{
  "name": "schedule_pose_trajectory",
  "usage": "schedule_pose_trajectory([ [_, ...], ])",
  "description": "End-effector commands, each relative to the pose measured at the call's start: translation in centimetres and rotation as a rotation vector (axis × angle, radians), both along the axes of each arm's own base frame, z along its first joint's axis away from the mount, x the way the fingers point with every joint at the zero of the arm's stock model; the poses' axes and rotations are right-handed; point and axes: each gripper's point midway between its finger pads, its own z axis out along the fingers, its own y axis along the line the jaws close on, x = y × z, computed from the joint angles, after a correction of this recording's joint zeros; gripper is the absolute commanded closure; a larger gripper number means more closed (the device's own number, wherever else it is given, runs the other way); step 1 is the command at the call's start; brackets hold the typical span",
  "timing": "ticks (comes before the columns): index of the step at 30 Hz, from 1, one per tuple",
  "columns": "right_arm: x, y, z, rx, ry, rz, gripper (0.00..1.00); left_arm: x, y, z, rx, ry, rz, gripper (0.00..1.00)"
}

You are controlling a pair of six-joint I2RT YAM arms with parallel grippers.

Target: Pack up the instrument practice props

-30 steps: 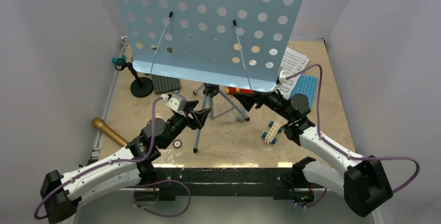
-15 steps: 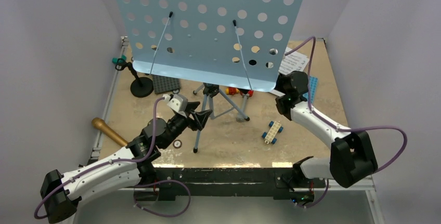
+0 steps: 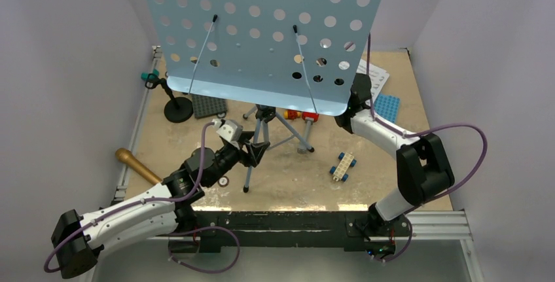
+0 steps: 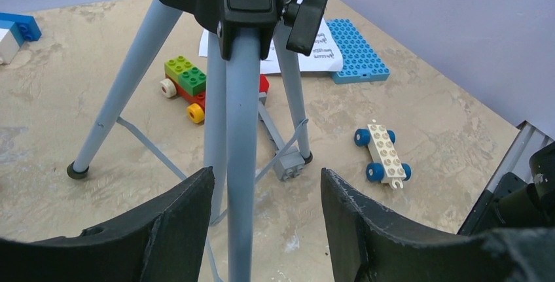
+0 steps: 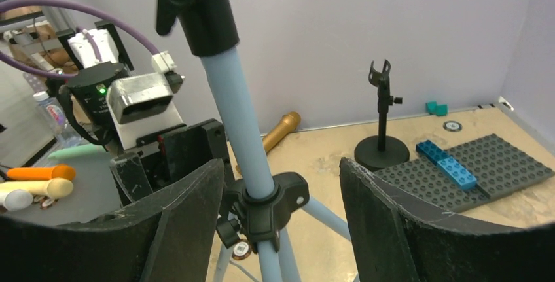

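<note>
The light-blue perforated music stand (image 3: 262,33) stands upright mid-table on its tripod (image 3: 265,135). My left gripper (image 3: 256,151) (image 4: 265,172) is open around the tripod's front leg (image 4: 241,164), which runs close to the left finger. My right gripper (image 5: 281,161) is open around the stand's pole (image 5: 239,125) just above the black collar (image 5: 271,207); neither finger touches the pole. In the top view the desk hides this gripper. Sheet-music pages (image 3: 373,72) (image 4: 321,36) lie at the back right. The gold-brown microphone (image 3: 136,164) (image 5: 278,128) lies at the left. The black mic stand (image 3: 175,105) (image 5: 381,144) is upright.
A grey baseplate (image 3: 209,105) (image 5: 471,171) carries blue bricks beside the mic stand. A blue baseplate (image 3: 386,106) (image 4: 357,50) lies at the right. A white wheeled brick (image 3: 342,164) (image 4: 383,154) and a coloured brick car (image 3: 301,115) (image 4: 186,86) sit near the tripod's feet.
My right arm has swung back and up from beside the tripod to behind the stand's desk. My left gripper has stayed at the tripod's front leg.
</note>
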Motion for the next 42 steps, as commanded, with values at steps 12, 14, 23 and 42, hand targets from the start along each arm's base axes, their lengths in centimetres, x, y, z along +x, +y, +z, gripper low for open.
schedule_pose_trajectory([
  [12,-2.1,3.1,3.9,-0.043,-0.161,0.105,0.3,-0.7,0.4,1.6,-0.032,-0.021,-0.011,0.36],
  [14,-2.2,3.7,3.6,-0.059,-0.15,0.119,0.31,-0.6,0.4,1.5,-0.029,-0.019,-0.006,0.36],
  [23,-2.4,5.7,2.9,-0.08,-0.083,0.155,0.52,-0.6,1.4,0.8,-0.028,0.001,0.032,0.36],
  [42,-3.1,6.6,4.5,-0.017,0.057,0.177,0.53,-0.6,2.9,0.1,-0.041,0.03,0.094,0.37],
])
